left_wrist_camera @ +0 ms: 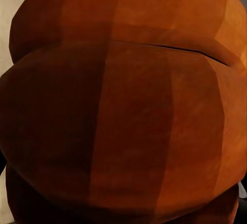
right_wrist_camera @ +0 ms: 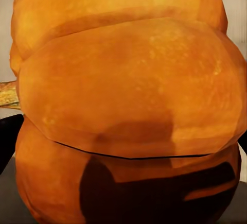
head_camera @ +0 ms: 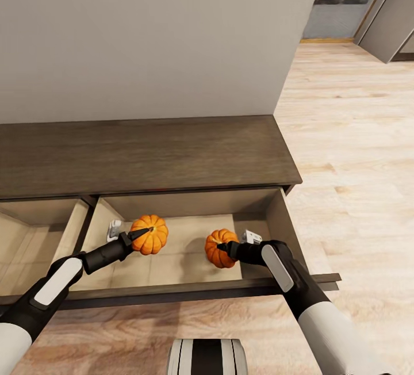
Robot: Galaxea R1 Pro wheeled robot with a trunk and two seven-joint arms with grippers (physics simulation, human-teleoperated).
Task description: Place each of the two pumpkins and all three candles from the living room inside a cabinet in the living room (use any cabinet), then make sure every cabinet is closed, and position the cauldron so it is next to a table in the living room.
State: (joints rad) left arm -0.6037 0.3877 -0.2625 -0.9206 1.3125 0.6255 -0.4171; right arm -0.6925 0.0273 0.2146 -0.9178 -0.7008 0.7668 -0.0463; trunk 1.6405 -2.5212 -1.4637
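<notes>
- Currently, the left pincer point(head_camera: 138, 236) is clamped on the left pumpkin point(head_camera: 150, 234); in the left wrist view the orange ribbed skin point(left_wrist_camera: 123, 105) sits right against the camera.
- The right pincer point(head_camera: 225, 247) is clamped on the right pumpkin point(head_camera: 218, 248); the right wrist view shows its skin point(right_wrist_camera: 128, 105) at equally close range.
- Both pumpkins sit within the open drawer point(head_camera: 178, 266) of the cabinet point(head_camera: 144, 153), low over its tan floor. Whether they rest on that floor or hang just above it cannot be determined.
- A second drawer point(head_camera: 34, 237), to the left, also stands pulled out.
- Two small white fittings point(head_camera: 115, 228) show on the pincers near the pumpkins; their nature is unclear.
- Progress, as judged: the pumpkin placement is near completion, pending release. Remaining steps: store the three candles, shut both drawers, position the cauldron beside a table.
</notes>
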